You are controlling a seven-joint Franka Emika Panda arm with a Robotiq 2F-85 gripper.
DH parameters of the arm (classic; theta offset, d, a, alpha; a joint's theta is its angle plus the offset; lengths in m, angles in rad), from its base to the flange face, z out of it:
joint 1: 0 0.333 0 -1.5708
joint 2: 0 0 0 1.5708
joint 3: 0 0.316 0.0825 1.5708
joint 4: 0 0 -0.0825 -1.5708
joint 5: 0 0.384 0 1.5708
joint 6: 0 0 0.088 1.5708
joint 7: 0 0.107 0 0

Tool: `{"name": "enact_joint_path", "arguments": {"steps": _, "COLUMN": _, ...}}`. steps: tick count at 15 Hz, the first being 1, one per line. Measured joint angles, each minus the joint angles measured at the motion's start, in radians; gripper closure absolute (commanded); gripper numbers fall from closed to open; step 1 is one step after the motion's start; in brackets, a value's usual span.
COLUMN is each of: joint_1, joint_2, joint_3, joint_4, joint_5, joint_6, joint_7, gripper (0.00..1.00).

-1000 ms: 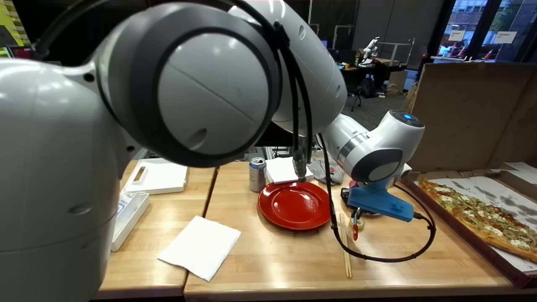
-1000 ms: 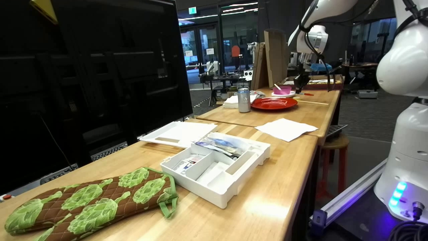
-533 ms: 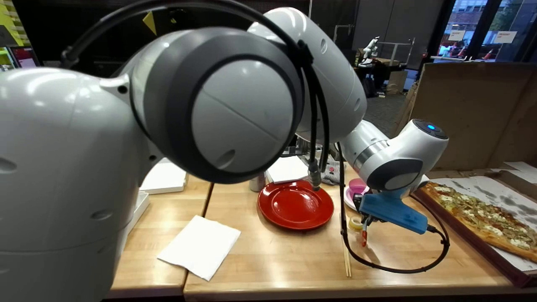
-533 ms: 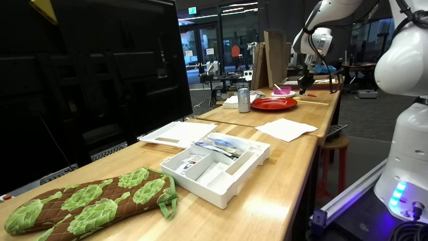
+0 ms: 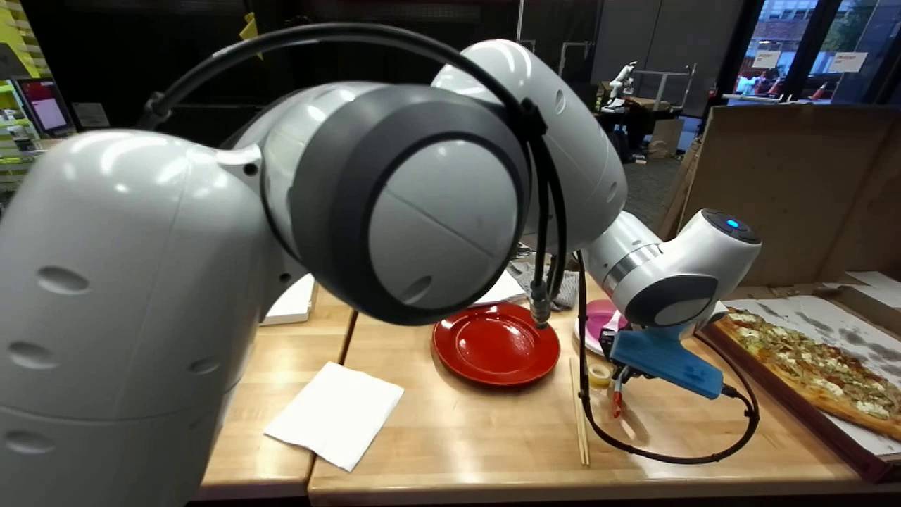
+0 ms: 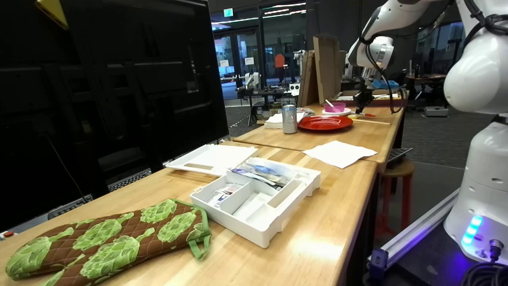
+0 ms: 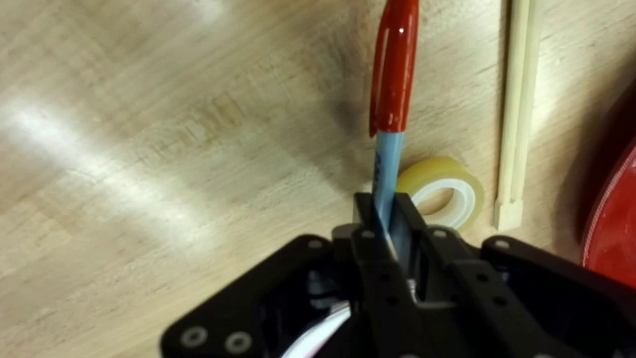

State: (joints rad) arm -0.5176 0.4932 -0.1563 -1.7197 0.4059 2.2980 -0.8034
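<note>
Over the counter (image 5: 450,429), the tool (image 7: 383,205) has its jaws closed on a red-capped marker (image 7: 392,110), near a roll of tape (image 7: 442,169); chopsticks (image 7: 515,99) lie between that roll and a red plate (image 5: 494,345)

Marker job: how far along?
Done: the grasp, it seems; the jaws are shut on the red-capped marker. In hand: that marker, apparently raised above the wooden table, near the tape roll in the wrist view. Left: probably setting it down; it is not yet released.
</note>
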Motion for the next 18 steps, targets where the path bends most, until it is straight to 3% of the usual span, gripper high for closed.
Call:
{"name": "enact_joint_path", "arguments": {"steps": 8, "joint_1": 0.0, "joint_2": -0.002, "joint_3": 0.018, "joint_4": 0.004, "joint_5": 0.0, "joint_6": 0.016, "joint_7": 0.01, "gripper": 0.02}}
{"name": "enact_joint_path", "arguments": {"steps": 13, "joint_1": 0.022, "joint_2": -0.096, "joint_3": 0.036, "joint_4": -0.101, "joint_5": -0.002, "joint_6": 0.105, "joint_7": -0.014, "gripper": 0.0}}
{"name": "enact_joint_path", "arguments": {"steps": 18, "joint_1": 0.12, "joint_2": -0.288, "joint_3": 0.051, "joint_4": -0.34, "joint_5": -0.091, "joint_6": 0.244, "joint_7": -0.098, "gripper": 0.0}}
